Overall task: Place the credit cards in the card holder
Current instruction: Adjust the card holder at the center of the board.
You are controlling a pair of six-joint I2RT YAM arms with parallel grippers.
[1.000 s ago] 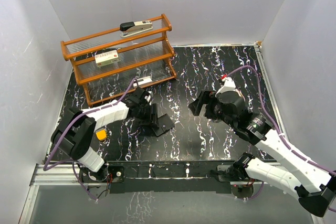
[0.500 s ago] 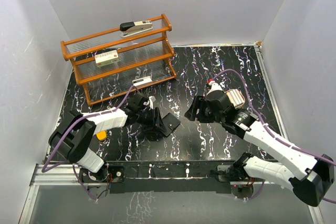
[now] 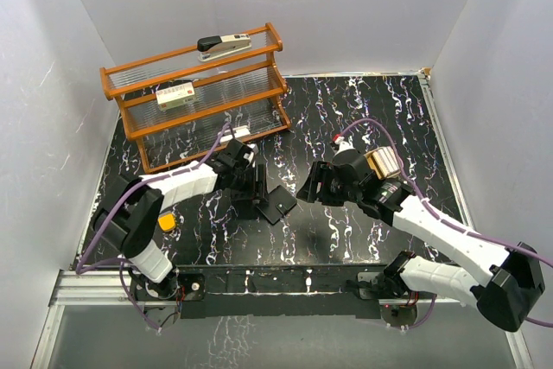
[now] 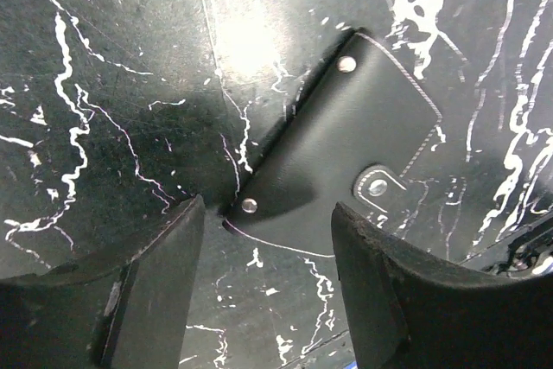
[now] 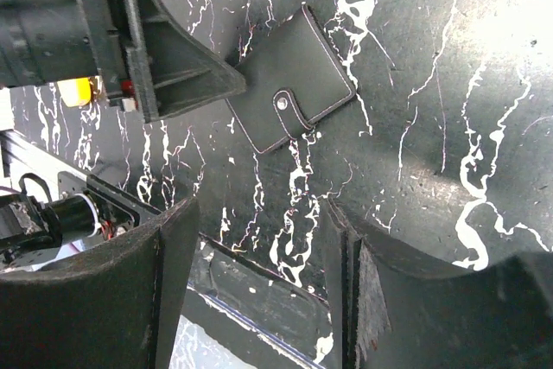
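Observation:
The card holder point(image 3: 278, 202) is a black case lying closed and flat on the marbled table, its silver snap facing up. It also shows in the left wrist view point(image 4: 346, 153) and the right wrist view point(image 5: 294, 79). My left gripper point(image 3: 249, 186) is open and empty just left of the holder, with its jaws point(image 4: 268, 300) low over the table at the holder's near edge. My right gripper point(image 3: 313, 187) is open and empty just right of the holder, and the holder lies beyond its fingertips point(image 5: 259, 291). No credit cards are in view.
A wooden shelf rack point(image 3: 143, 118) stands at the back left with a stapler point(image 3: 225, 43) on top, a white and red box point(image 3: 175, 94) on the middle shelf and a small white item point(image 3: 233, 134) lower down. A small orange block point(image 3: 166, 222) lies near the left arm.
The right gripper has moved left, closer to the holder. The left gripper pushed in and drew back a little. The holder has shifted slightly right and now lies flat.

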